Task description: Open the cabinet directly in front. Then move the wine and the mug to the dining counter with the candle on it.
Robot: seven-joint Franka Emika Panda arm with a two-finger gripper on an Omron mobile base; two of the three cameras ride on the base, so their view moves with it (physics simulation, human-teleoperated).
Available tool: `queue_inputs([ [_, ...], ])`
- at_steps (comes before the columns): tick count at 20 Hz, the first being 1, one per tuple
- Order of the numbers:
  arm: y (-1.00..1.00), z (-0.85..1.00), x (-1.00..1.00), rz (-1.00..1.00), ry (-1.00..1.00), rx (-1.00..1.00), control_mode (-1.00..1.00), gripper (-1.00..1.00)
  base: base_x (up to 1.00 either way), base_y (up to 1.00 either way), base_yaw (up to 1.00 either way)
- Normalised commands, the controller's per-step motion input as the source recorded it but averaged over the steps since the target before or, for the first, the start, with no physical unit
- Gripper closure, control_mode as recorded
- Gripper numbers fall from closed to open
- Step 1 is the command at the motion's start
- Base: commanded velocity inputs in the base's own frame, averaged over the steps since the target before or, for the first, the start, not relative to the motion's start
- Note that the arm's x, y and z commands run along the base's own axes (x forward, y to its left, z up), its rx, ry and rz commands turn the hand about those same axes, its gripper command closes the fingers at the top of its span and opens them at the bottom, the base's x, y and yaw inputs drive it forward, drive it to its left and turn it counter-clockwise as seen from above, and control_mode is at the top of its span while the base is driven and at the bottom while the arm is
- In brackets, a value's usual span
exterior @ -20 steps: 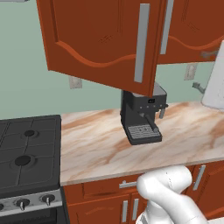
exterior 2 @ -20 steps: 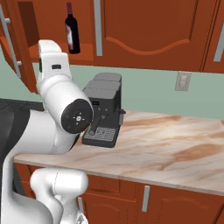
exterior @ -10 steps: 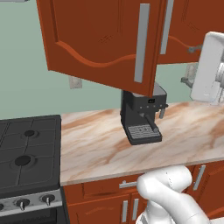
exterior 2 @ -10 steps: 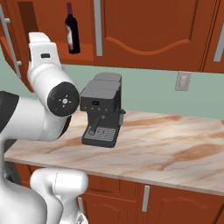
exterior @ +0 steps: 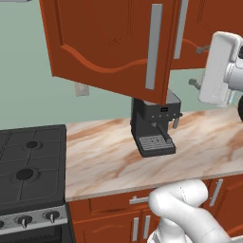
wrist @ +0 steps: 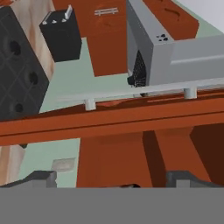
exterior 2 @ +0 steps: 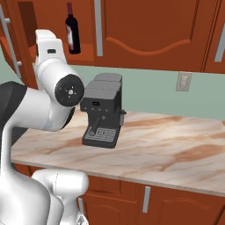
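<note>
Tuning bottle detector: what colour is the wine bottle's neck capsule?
Dark red, atop the dark glass wine bottle on the cabinet shelf; clearest in the right base view.

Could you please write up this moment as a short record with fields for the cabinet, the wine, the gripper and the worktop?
cabinet: left door swung open, silver bar handle on its free edge
wine: bottle upright on the shelf inside the open cabinet, not held
gripper: open, holding nothing, facing the door's bar handle close up
worktop: marble counter with a black coffee machine on it
cooktop: black gas burners left of the counter
mug: cannot tell
</note>
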Motion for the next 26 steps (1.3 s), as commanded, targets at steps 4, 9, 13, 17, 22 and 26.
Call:
queue_inputs([
  [4, 0.35, 0.0, 0.18, 0.0, 0.0, 0.0, -1.0, -1.0, 0.0, 0.0, 0.0],
  [9, 0.36, 0.0, 0.16, 0.01, 0.0, 0.0, -1.0, -1.0, 0.0, 0.0, 0.0],
  [13, 0.09, 0.0, 0.14, 0.02, 0.0, 0.0, -1.0, -1.0, 0.0, 0.0, 0.0],
  [17, 0.0, 0.0, 0.08, 0.04, -0.01, 0.0, -1.0, -1.0, 0.0, 0.0, 0.0],
  [22, 0.02, 0.0, 0.09, 0.07, 0.0, 0.0, -1.0, -1.0, 0.0, 0.0, 0.0],
  [26, 0.24, 0.0, 0.04, 0.12, 0.0, 0.0, -1.0, -1.0, 0.0, 0.0, 0.0],
])
